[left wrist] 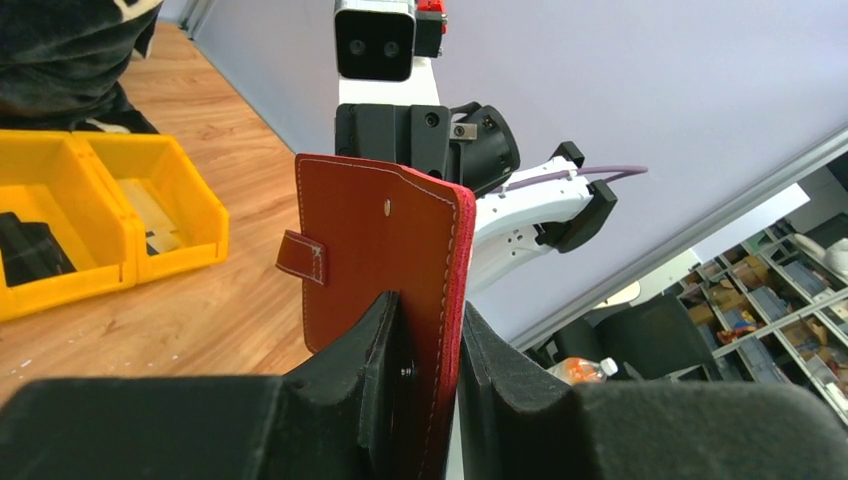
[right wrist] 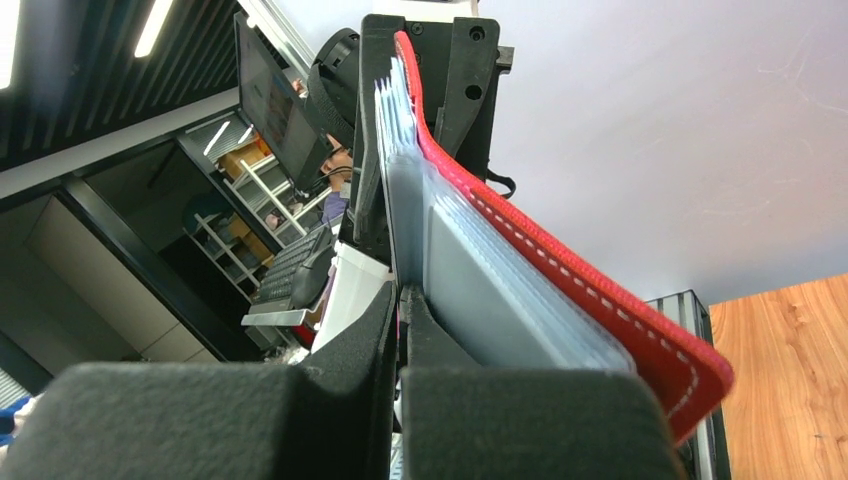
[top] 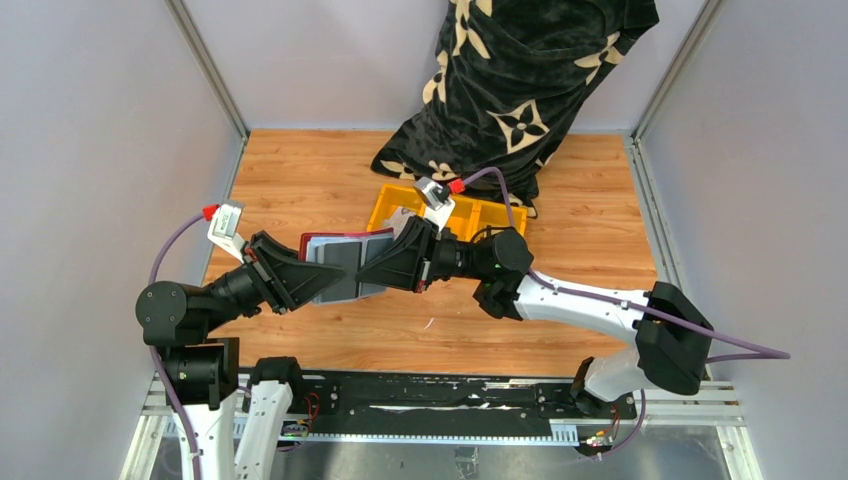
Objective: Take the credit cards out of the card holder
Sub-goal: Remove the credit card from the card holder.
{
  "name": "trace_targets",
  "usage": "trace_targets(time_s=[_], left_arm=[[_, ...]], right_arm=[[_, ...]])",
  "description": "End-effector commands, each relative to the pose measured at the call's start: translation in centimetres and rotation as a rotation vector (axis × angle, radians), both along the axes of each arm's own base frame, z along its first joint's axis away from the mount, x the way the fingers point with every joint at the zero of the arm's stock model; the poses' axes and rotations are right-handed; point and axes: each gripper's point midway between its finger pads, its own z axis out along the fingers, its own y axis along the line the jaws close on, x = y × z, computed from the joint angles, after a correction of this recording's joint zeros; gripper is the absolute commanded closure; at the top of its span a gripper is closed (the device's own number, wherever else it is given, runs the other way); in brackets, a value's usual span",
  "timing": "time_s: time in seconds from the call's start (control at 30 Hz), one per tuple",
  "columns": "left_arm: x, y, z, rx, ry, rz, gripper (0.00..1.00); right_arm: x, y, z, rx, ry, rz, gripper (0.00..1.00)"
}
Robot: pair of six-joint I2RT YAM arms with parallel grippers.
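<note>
Your left claw [left wrist: 432, 335] clamps the card holder [left wrist: 380, 240], your right claw [right wrist: 400, 300] is pinched shut on a credit card [right wrist: 480, 290] edge; pull askew and you'll drag the holder loose

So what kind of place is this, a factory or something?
Most likely a robot lab, not a factory. A pair of robot arms is bolted to a small wooden table boxed in by grey panels. Beyond it are shelves of parts boxes and a computer screen.
</note>
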Motion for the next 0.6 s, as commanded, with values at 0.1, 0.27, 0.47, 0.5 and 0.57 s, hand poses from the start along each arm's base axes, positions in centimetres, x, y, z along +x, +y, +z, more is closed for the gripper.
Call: trace_targets(time_s=[0.1, 0.27, 0.47, 0.5, 0.57], left_arm=[[-1.4, -0.2, 1.6, -0.008, -0.038, -0.027, 0.73], [-1.3, -0.2, 1.7, -0.011, -0.039, -0.023, 0.73], [-1.2, -0.2, 1.7, -0.009, -0.037, -0.024, 0.79], [-1.2, -0.2, 1.7, -0.009, -0.037, -0.023, 0.79], [-1.2, -0.2, 1.8, -0.011, -0.037, -0.021, 0.79]], right_arm=[[0.5, -1.4, 0.3, 0.062, 0.037, -0.049, 1.00], [0.3, -1.5, 0.7, 0.070, 0.029, -0.045, 1.00], [0.3, -2.0, 0.0, 0.063, 0.036, -0.058, 1.00], [0.3, -2.0, -0.3, 0.060, 0.041, -0.062, 1.00], [0.4, -2.3, -0.4, 0.065, 0.046, -0.073, 1.00]])
